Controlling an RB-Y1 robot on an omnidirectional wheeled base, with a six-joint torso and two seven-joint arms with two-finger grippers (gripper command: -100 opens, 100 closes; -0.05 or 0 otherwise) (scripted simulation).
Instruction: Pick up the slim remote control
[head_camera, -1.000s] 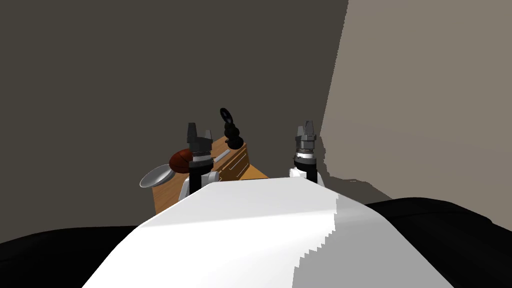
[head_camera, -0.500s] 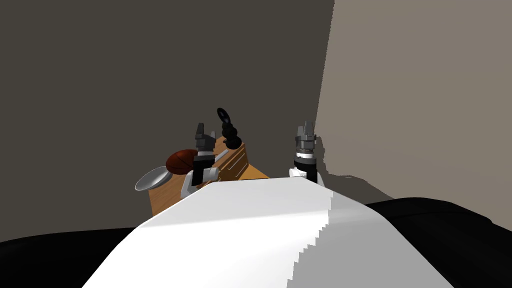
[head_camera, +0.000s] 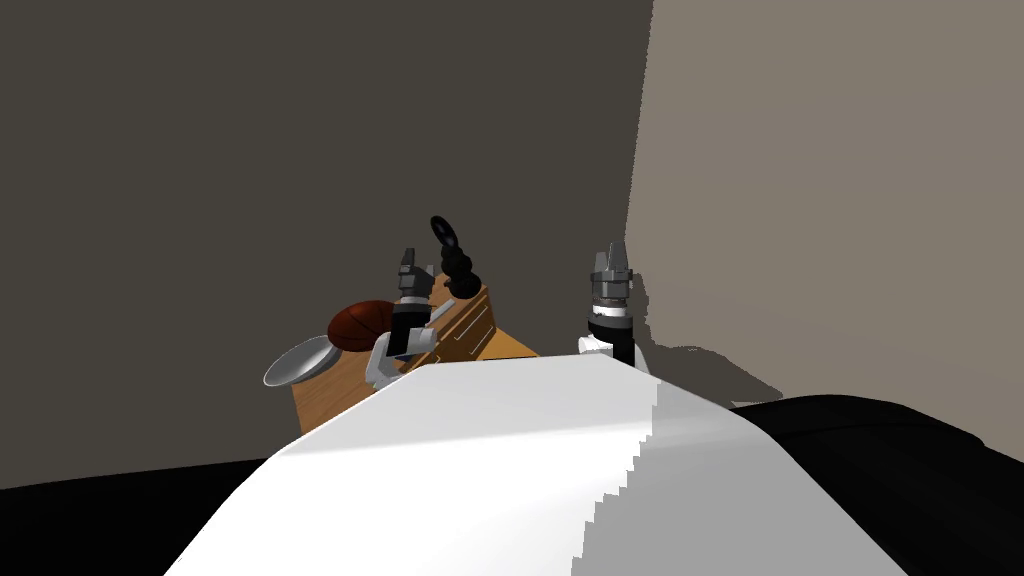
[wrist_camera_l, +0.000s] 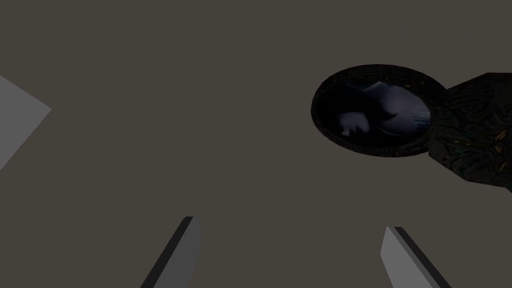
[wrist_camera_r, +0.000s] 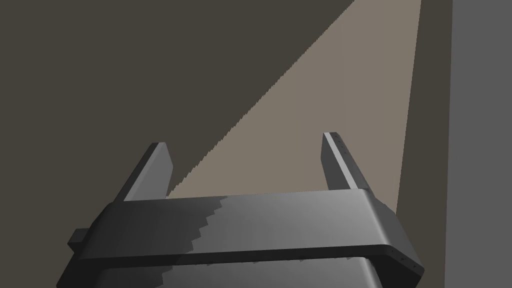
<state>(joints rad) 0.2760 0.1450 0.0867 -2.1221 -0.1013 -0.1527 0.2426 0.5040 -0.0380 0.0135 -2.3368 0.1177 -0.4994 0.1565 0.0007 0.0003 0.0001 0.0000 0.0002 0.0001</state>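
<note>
Left hand: fingers spread, gripping nothing, raised above the wooden counter. The slim grey remote lies on the counter just beside the left forearm, partly hidden. A black ring-topped ornament stands beyond it. Right hand: fingers spread, empty, well apart from the counter.

My left gripper stands over the wooden cabinet, in the gap between the brown ball on my left and the black ornament on my right, both close. The ornament's ring sits ahead of my spread fingers, just outside one; straight ahead is the dark wall. A grey bowl overhangs the cabinet's left edge beyond the ball. My right gripper, fingers apart, has open air off the cabinet's right side.
</note>
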